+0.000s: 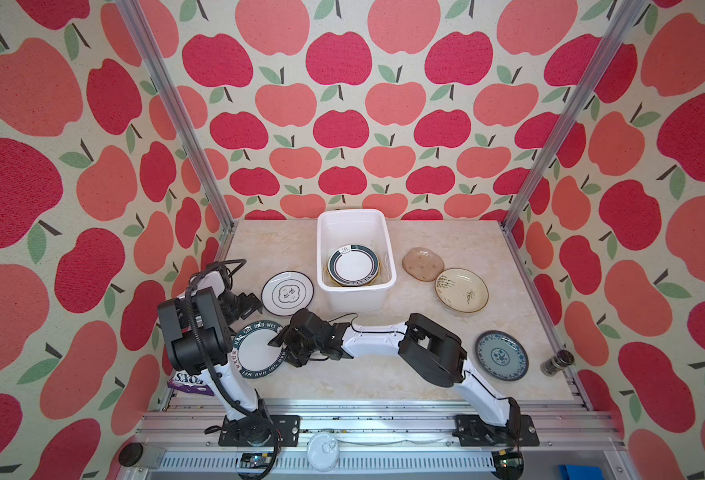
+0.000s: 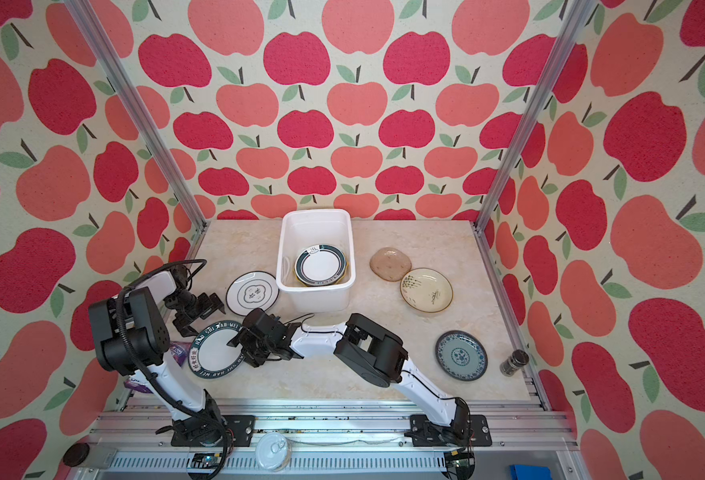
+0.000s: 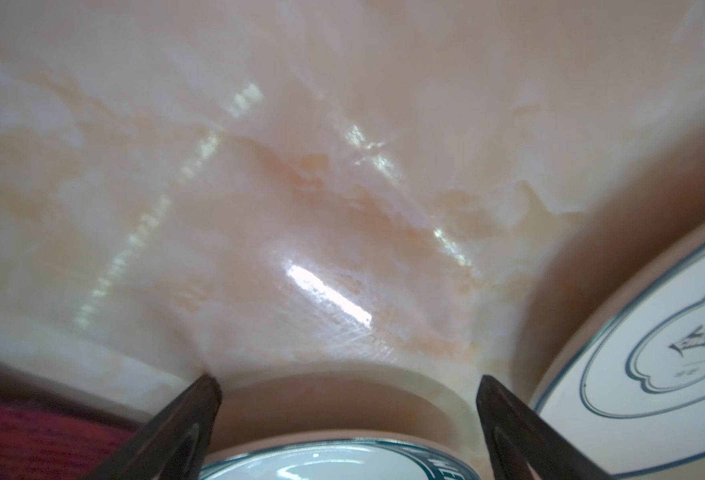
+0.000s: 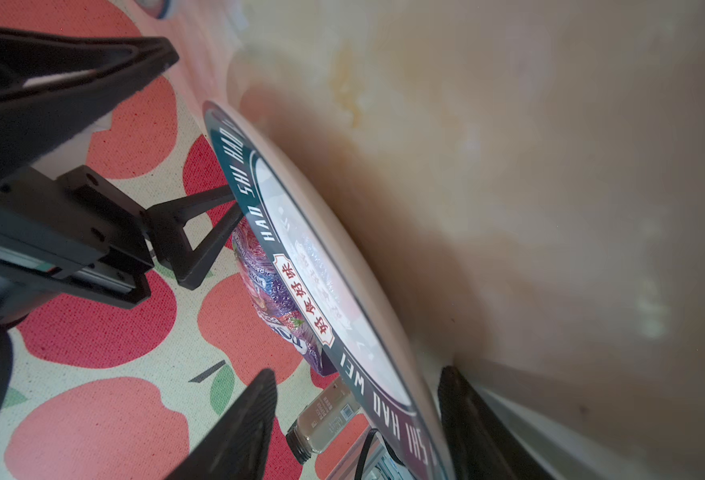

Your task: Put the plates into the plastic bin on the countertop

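Right fingers [image 4: 238, 424]: half-open astride rim of lettered plate [image 1: 257, 353] — nothing gripped yet.
Left fingers [image 3: 201, 407]: wide, empty — likely bracing it.

Right arm [image 1: 377, 341] sprawls across the front of the countertop [image 1: 384, 374], blocking the near approach to the plastic bin [image 1: 350, 228]. Bin's far half stands open behind the plates [image 1: 352, 268] stacked inside, and bare marble runs clear on its left, toward the back.
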